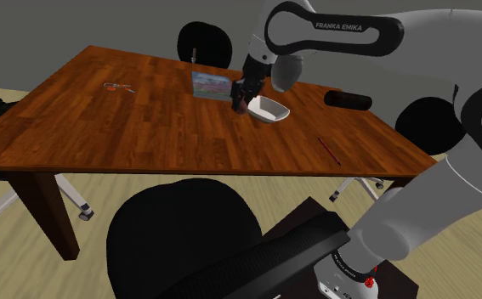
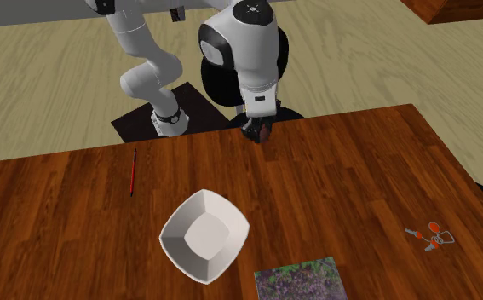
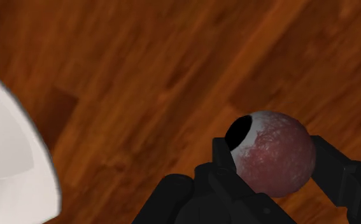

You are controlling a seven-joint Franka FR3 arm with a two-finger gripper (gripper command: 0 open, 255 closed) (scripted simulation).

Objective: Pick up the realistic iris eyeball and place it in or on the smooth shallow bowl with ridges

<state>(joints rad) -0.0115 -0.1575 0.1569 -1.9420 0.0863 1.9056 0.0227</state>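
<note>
- Pincer [image 3: 273, 167] clenched on the eyeball [image 3: 276, 153]. One black finger presses each side of it, and the dark pupil shows at the ball's upper left in the wrist view.
- The eyeball is a mottled reddish-white ball. It looks carried clear of the wood, not resting on it.
- The white bowl [image 2: 204, 235] sits empty and apart from the ball. In the wrist view its rim [image 3: 26, 159] lies off to the side of the fingers.
- In the second exterior view the pincer [image 2: 260, 130] hangs near the table edge on the stand's side. The bowl lies farther in, toward that view's lower left.
- The shoulder view puts the bowl [image 1: 267, 110] just right of the pincer [image 1: 241, 95].
- Judgement: the next move is a short sideways carry over the rim, then release. A round ball may roll if dropped high.
</note>
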